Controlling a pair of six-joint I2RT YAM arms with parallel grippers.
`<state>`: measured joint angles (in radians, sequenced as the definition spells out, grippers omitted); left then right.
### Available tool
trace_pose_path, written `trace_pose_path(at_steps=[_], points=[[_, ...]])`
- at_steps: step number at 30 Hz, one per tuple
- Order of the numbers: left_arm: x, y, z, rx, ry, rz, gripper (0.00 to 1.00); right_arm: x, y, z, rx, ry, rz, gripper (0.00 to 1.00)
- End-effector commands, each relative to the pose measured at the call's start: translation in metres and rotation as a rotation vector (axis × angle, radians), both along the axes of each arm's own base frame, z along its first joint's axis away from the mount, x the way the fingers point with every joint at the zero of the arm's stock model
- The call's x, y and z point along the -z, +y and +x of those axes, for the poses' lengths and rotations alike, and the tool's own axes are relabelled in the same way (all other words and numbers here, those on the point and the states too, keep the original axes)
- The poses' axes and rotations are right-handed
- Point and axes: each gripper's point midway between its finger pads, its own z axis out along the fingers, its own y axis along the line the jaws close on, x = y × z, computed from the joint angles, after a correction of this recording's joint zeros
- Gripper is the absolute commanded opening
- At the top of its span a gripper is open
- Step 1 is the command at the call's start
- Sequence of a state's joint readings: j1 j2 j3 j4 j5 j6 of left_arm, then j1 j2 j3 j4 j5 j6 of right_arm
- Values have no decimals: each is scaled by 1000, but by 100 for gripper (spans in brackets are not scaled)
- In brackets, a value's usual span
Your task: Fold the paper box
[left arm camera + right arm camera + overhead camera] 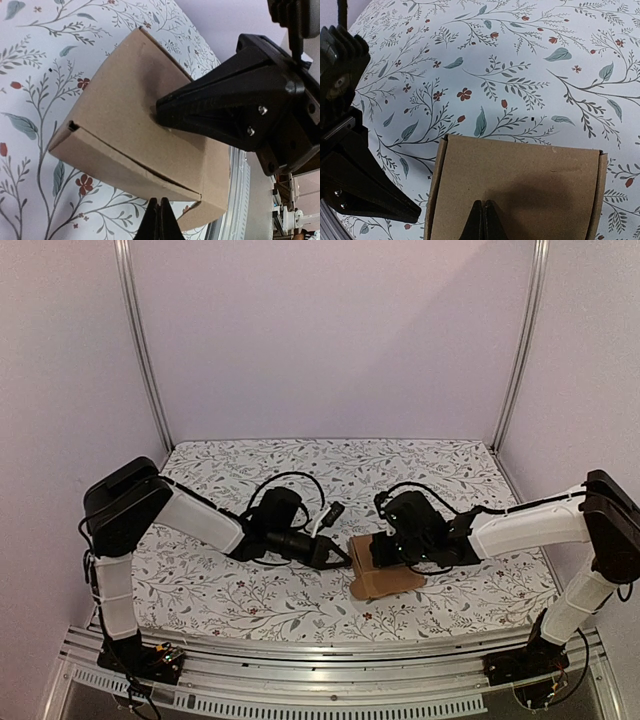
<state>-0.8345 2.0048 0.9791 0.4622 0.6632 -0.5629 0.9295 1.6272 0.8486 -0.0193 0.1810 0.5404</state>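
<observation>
The paper box (378,568) is a plain brown carton partly folded, with its front flap still sticking out, lying on the flowered tablecloth near the front middle. In the left wrist view the box (135,130) shows a lid seam. My left gripper (159,204) is shut and empty, its tips at the box's left side wall; it shows in the top view (342,557). My right gripper (483,206) is shut and empty, its tips pressing on the box's top face (520,175); it shows in the left wrist view (162,114) and in the top view (392,552).
The tablecloth (300,475) covers the table. An aluminium rail (320,660) runs along the near edge, close to the box. Frame posts (145,350) stand at the back corners with pale walls behind.
</observation>
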Motion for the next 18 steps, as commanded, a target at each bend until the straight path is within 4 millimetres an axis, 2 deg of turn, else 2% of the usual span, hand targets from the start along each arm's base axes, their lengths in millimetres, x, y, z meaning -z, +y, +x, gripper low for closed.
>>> trace_pose_path(at_steps=[1,6,9,15,16,18], points=[[15,3,-5,12,-5,64,0,25,-14,-13,-2,68,-73,0],[13,8,0,-14,-31,85,0,21,-13,-13,-7,63,-69,0],[3,10,2,-22,-56,81,0,18,-15,-15,-13,60,-65,0],[-24,14,4,-28,-114,79,0,-9,-22,-16,0,18,-45,0],[-27,15,4,-30,-123,82,0,-13,-25,-16,5,10,-50,3],[-31,16,4,-29,-139,85,6,-23,-33,-16,16,-10,-62,14]])
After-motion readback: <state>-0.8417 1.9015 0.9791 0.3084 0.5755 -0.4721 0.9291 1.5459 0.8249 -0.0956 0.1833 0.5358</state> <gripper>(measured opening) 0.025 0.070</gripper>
